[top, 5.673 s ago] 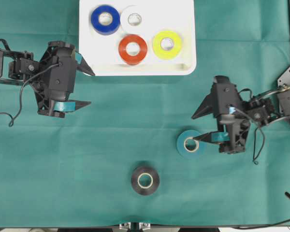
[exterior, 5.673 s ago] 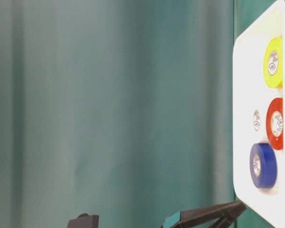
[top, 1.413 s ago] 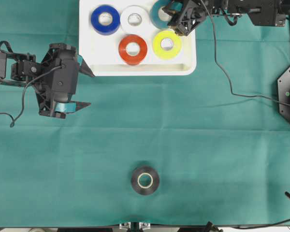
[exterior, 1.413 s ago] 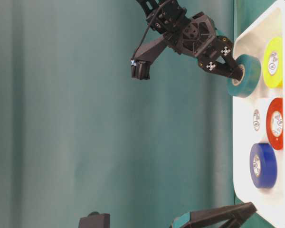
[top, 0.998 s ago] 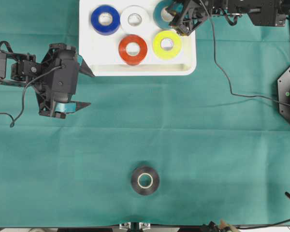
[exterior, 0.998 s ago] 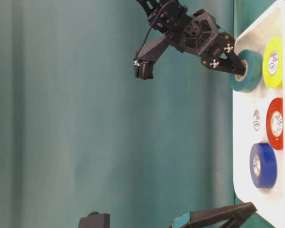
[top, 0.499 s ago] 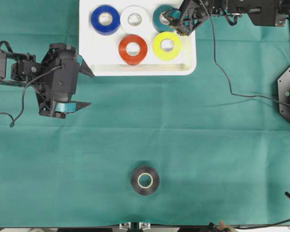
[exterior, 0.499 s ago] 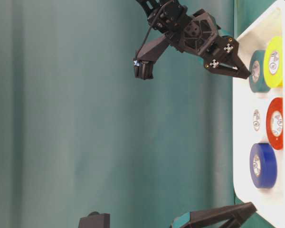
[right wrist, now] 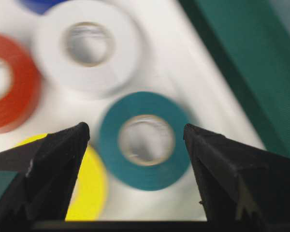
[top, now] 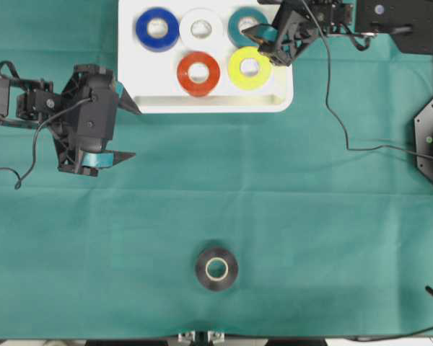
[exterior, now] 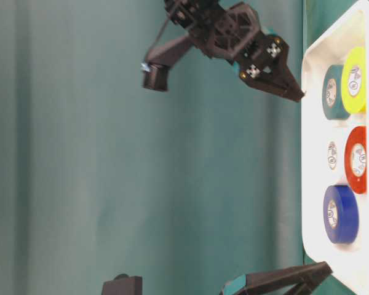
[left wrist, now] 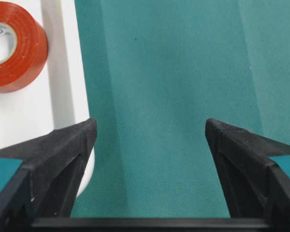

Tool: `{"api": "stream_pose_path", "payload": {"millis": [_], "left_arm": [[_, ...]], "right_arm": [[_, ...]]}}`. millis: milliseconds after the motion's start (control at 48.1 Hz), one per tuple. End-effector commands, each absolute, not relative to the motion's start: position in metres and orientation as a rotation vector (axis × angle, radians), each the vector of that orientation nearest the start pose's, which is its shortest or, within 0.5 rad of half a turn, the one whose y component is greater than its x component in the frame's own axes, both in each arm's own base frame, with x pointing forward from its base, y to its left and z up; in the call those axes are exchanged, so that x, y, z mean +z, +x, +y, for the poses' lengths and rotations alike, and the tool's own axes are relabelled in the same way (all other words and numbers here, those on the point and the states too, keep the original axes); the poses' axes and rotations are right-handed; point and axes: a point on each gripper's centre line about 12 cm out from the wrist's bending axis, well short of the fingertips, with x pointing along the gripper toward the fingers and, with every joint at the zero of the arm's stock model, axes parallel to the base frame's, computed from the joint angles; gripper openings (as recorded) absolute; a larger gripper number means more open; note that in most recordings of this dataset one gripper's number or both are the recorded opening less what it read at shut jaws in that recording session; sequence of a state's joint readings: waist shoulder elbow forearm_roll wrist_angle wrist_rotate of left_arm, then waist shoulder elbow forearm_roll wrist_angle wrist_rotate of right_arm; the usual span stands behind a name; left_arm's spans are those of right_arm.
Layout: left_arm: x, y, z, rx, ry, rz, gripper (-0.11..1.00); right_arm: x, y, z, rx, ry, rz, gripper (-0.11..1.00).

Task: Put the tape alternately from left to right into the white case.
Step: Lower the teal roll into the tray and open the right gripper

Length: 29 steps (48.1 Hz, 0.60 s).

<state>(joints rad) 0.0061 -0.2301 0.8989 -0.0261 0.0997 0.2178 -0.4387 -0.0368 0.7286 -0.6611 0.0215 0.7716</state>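
My right gripper point(top: 263, 40) has its jaws spread wide with nothing between them; in the wrist view the teal roll point(right wrist: 145, 140) lies flat on the tray floor below, clear of both fingers. My left gripper point(top: 126, 130) is also wide open and holds nothing, parked above the green cloth point(top: 310, 216) just off the near left corner of the white case point(top: 209, 107), with one finger beside the rim.

Around the teal roll, the case now holds 5 rolls: blue roll point(top: 157, 29), white roll point(top: 200, 29) and teal in the far row, red roll point(top: 198, 73) and yellow roll point(top: 250, 68) in the near row. The teal one sits close to the yellow, possibly touching it.

Well apart from all this, the black roll point(top: 216, 269) lies alone on the cloth near the front edge, the last 1 outside.

I judge the step in hand to be clearing my right arm out of the case. To do it well I should lift straight up before swinging away, so my fingers do not clip the teal or yellow rolls or the rim. Then, by the alternating order, the black roll should fall to my left gripper, which needs to straddle it squarely before closing.
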Motion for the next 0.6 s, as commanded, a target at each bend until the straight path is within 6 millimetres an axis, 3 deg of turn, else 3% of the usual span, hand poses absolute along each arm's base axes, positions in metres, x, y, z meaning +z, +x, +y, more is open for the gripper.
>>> {"api": "stream_pose_path", "payload": {"millis": [0, 270, 582], "left_arm": [[0.175, 0.315, 0.001, -0.068, 0.179, 0.73, 0.74], [0.175, 0.315, 0.001, -0.068, 0.179, 0.73, 0.74], [0.175, 0.316, 0.001, -0.067, 0.178, 0.728, 0.73]], "right_arm": [[0.181, 0.336, -0.142, -0.42, 0.232, 0.61, 0.85], [0.197, 0.329, -0.093, -0.249, 0.21, 0.507, 0.85], [0.199, 0.305, -0.069, -0.169, 0.209, 0.456, 0.85]]}}
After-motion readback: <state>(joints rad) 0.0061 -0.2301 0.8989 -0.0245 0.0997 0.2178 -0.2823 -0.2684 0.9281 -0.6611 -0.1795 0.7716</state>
